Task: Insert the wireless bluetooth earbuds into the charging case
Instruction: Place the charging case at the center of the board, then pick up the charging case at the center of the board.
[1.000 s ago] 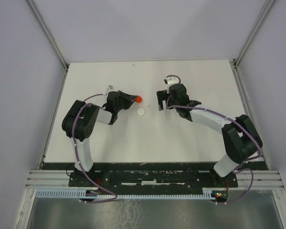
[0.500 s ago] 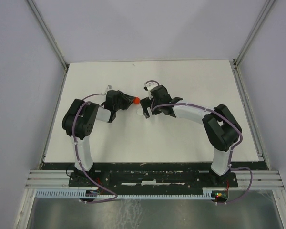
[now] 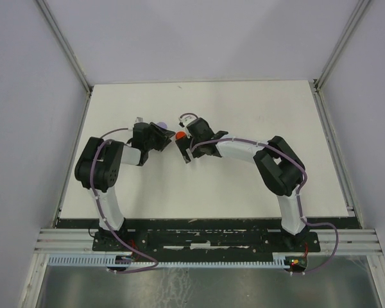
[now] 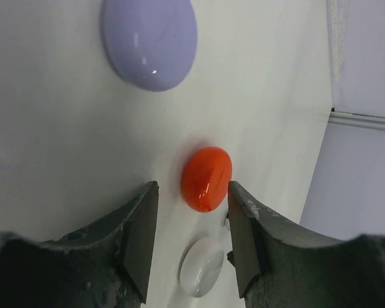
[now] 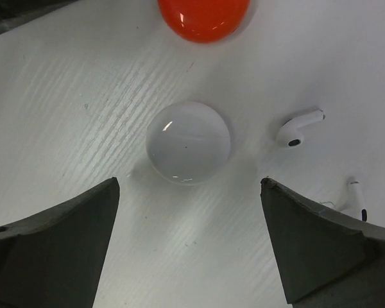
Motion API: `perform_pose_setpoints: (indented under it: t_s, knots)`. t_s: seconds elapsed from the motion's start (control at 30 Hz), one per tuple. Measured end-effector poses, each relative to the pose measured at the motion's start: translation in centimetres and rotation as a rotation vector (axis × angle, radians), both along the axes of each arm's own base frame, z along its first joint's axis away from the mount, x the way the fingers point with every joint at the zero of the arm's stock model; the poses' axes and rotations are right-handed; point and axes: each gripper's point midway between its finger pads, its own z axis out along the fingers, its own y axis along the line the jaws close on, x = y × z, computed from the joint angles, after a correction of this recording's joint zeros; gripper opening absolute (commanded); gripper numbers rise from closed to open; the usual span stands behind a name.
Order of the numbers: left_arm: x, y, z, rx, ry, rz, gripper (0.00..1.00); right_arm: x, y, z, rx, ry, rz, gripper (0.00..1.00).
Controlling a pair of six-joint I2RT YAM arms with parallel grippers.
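Note:
Three glossy round discs that look like shut charging cases lie mid-table: lavender, red and white. Two small white earbuds lie loose on the table right of the white disc. My left gripper is open, with the red disc resting on the table just beyond its fingertips and untouched. The white disc shows below, between its fingers. My right gripper is wide open, low over the table, with the white disc just ahead of its tips. From above, the two grippers nearly meet at the red disc.
The white table is bounded by lavender walls with metal posts at the back corners. The lavender disc lies just behind my left gripper. Both arms crowd the table's middle, fingers a short gap apart.
My left gripper has opened, let go of the red disc and drawn back left, uncovering the lavender disc. My right arm has swung left over the white disc, staying open.

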Motion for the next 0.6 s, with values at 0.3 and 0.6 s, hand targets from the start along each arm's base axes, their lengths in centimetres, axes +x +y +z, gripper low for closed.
perform_pose_setpoints:
  t_s: [0.3, 0.6]
  knots:
    - [-3.3, 3.8, 1.2, 0.001, -0.007, 0.059, 0.46, 0.5, 0.3, -1.4, -0.046, 0.007, -0.011, 0.96]
    - [-4.6, 4.1, 2.9, -0.025, -0.063, 0.044, 0.42, 0.7, 1.1, -1.6, -0.075, -0.008, -0.015, 0.87]
